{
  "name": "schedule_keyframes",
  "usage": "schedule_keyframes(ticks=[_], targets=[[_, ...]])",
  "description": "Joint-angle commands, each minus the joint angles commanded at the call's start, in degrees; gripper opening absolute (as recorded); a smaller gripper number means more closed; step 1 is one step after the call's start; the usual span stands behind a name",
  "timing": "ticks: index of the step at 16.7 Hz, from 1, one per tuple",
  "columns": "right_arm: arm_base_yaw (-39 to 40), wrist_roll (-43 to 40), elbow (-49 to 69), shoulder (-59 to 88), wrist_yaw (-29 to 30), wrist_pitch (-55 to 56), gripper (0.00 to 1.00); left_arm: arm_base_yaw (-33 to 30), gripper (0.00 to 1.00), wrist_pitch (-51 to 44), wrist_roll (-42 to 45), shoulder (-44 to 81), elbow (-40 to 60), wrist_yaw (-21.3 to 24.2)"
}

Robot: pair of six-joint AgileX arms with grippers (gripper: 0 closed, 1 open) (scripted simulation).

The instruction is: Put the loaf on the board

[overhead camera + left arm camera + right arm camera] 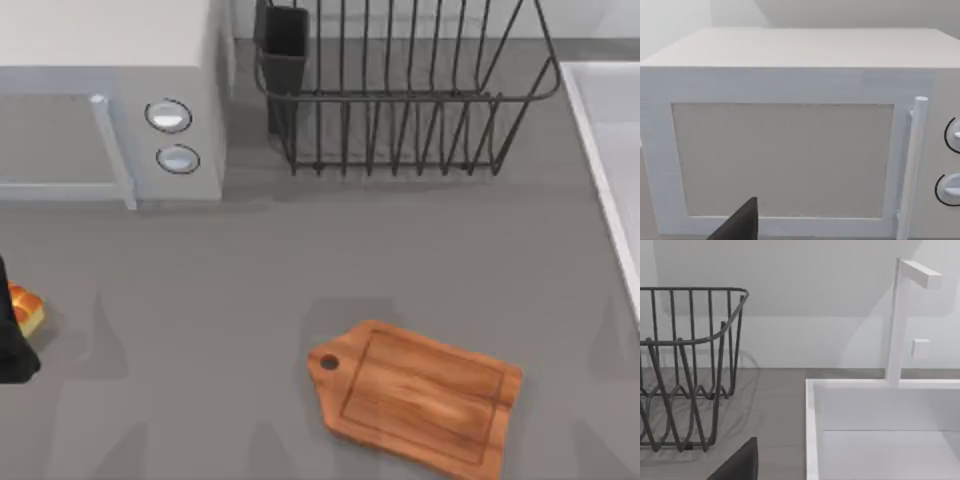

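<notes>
The loaf [28,309], a small golden piece with an orange-brown crust, lies at the far left edge of the table in the top view. The dark body of my left gripper [12,345] is right beside it and covers its left side; whether it holds the loaf cannot be told. The brown wooden board [425,398] lies near the front, right of the middle, with its holed handle end pointing left, far from the loaf. A dark part of my right gripper [738,464] faces the rack and the sink at the right.
A white microwave [110,110] stands at the back left, close in front of the left wrist camera as microwave [790,150]. A black wire dish rack [400,95] stands at the back middle. A white sink [880,430] with a faucet [900,315] is at the right.
</notes>
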Motion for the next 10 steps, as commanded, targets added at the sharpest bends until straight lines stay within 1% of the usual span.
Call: schedule_keyframes(ticks=[3, 5, 7, 10], targets=[[0.0, 0.0, 0.0, 0.0, 0.0, 0.0, 1.0, 0.0, 1.0, -0.4, 0.3, 0.6, 0.5, 0.0], [0.0, 0.0, 0.0, 0.0, 0.0, 0.0, 1.0, 0.2, 1.0, -2.5, 1.6, 3.6, 3.2, 0.0], [0.0, 0.0, 0.0, 0.0, 0.0, 0.0, 1.0, 0.5, 1.0, -6.0, 3.8, 9.0, 7.7, 0.0], [0.0, 0.0, 0.0, 0.0, 0.0, 0.0, 1.0, 0.9, 1.0, -13.1, 8.3, 21.8, 16.8, 0.0]])
